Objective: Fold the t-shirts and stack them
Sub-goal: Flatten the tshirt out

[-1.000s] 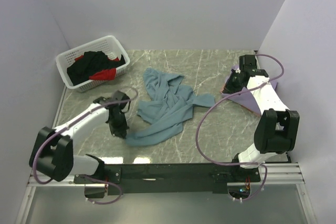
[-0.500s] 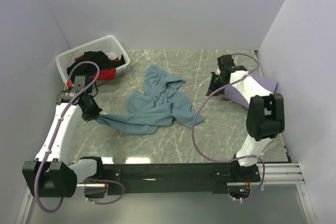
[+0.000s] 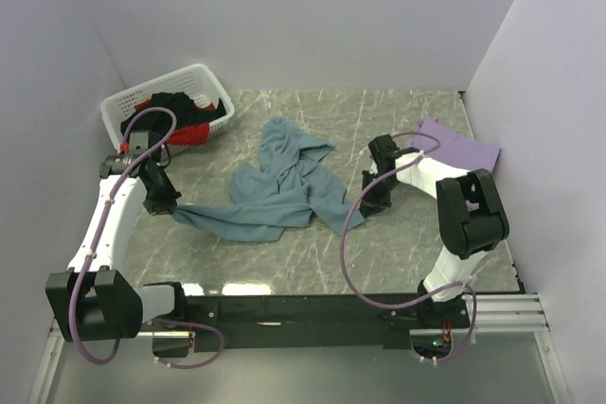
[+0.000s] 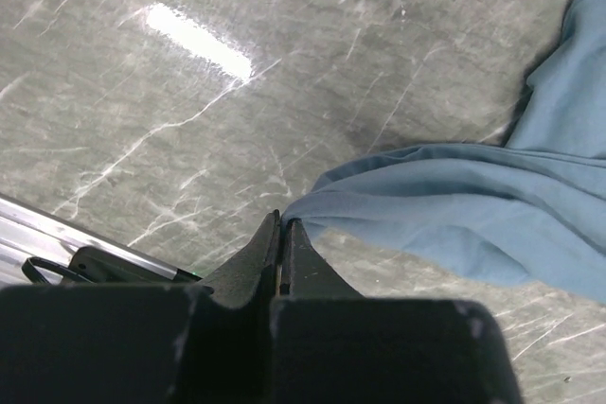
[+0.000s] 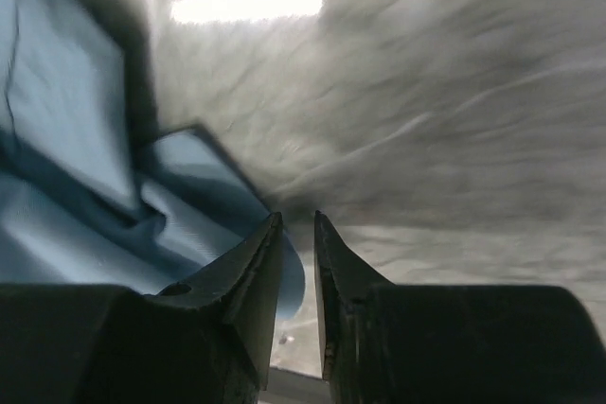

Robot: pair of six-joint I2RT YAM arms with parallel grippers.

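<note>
The teal-blue t-shirt [image 3: 284,191] lies crumpled mid-counter [image 3: 417,243], one corner stretching toward the left edge, where the left tool [image 3: 169,203] is clenched on its tip. The right tool [image 3: 371,205] hangs just beside the shirt's right hem, jaws slightly parted and gripping nothing. A lavender t-shirt [image 3: 459,147] lies in the far right corner, and black [image 3: 175,106] and red t-shirts [image 3: 189,134] fill the white basket [image 3: 123,106] in the far left corner.

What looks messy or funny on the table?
The teal-blue t-shirt lies crumpled and twisted mid-table, unfolded, one corner pinched in the left tool. In the white basket, black and red shirts are heaped. The purple shirt lies flat.
</note>
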